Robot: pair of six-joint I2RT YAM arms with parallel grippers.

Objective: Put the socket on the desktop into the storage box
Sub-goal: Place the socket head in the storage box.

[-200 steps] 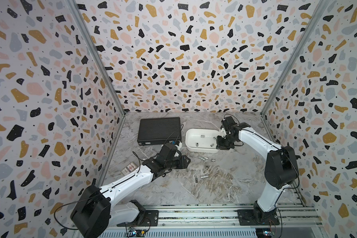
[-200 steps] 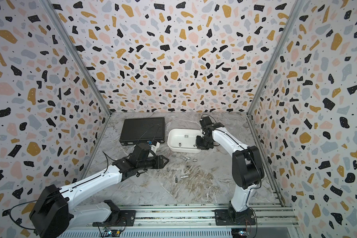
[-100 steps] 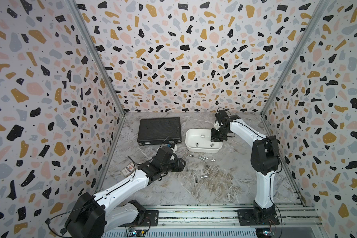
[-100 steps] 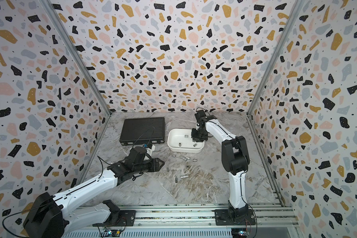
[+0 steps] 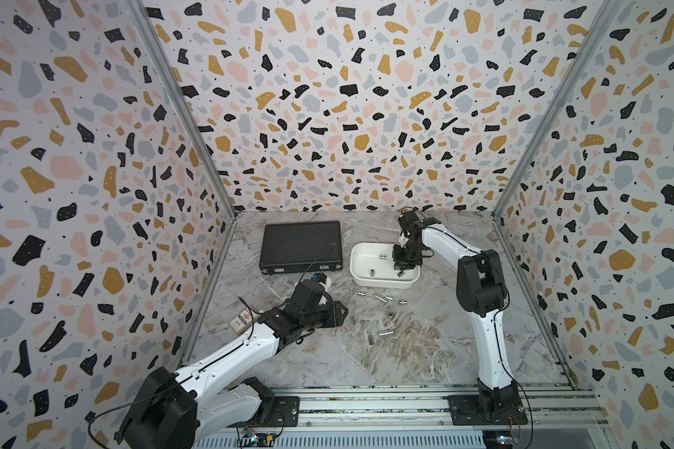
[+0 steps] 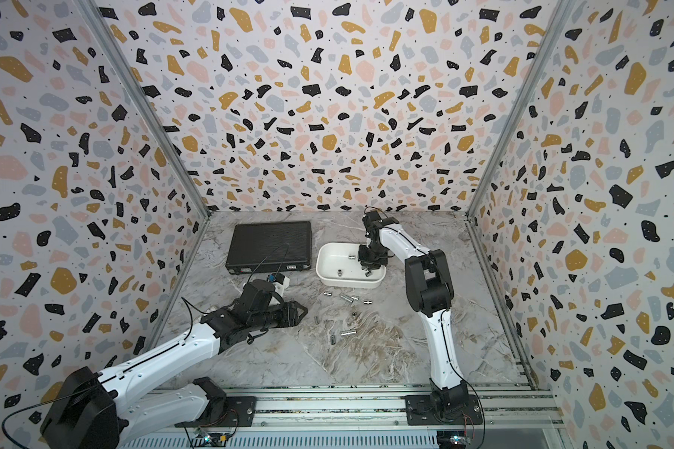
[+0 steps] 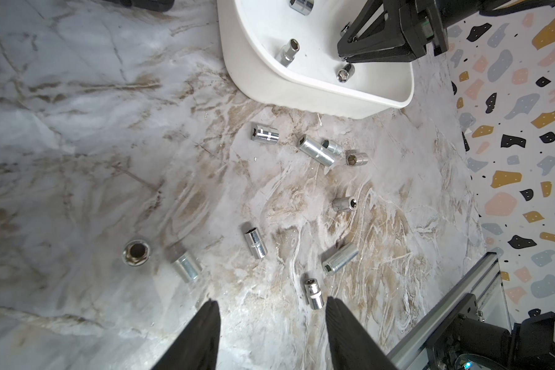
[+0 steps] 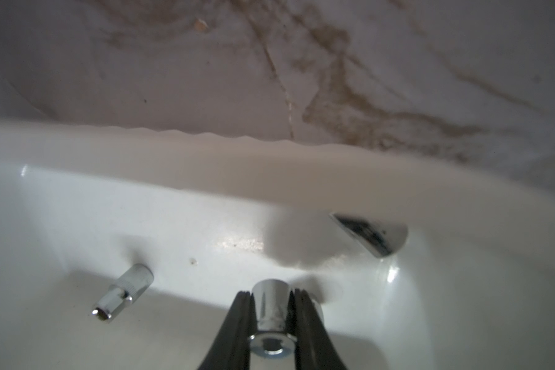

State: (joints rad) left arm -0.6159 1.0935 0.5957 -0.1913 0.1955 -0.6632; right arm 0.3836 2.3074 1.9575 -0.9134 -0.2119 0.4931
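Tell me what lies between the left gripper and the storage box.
Loose sockets scattered on the desktop; the left wrist view shows them plainly.

Shiny metal socket (image 8: pixel 271 307), glossy smooth plastic storage box (image 7: pixel 318 93), marble-patterned desktop (image 7: pixel 109 160)

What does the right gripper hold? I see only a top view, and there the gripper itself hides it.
Observer: In the right wrist view the right gripper is shut on a shiny socket, over the inside of the white box.
Operator: Is the left gripper open?
Observer: Yes; the left wrist view shows the left gripper open and empty above the desktop.
Operator: Which piece is nearest to it?
Observer: A short socket lying on its side beside one fingertip.
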